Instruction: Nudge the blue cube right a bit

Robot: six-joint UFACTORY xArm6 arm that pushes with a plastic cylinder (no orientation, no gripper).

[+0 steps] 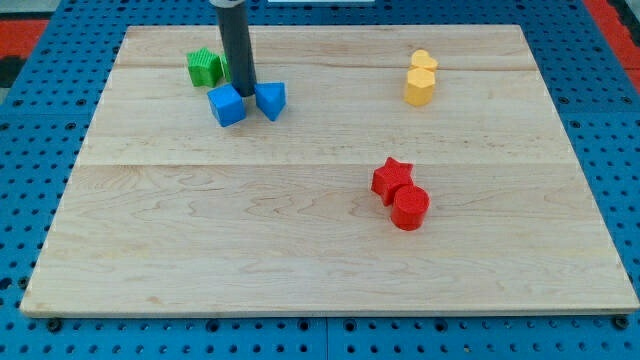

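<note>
Although my tip (246,93) is already down among the blocks at the upper left of the counter (300,250), the nudge itself looks not yet made, since the tip stands on the wrong side for it. It sits in the narrow gap between the blue cube (227,105) and a second blue block (271,100) of wedge-like shape, just beside both; whether it touches either I cannot tell. The blue cube lies to the view's left of the tip, the other blue block to its right, and a green block (205,68) lies just above and left of the cube, near it but seemingly apart.

I judge the step in hand to be the approach. To send the cube toward the view's right, the tip would need to come round to the cube's left face and press there gently, and only a short way. The risk is plain: the second blue block stands directly in the cube's path, so a push would likely carry it along too.

The rod (236,45) comes down from the view's top edge, nearly upright, its dark shaft hiding part of the space behind the blue pair. There is no pincer on this arm, so nothing is held or clasped.

Well apart, two yellow blocks (421,80) sit touching at the upper right, and a red star (392,178) touches a red cylinder (410,208) right of centre.
</note>
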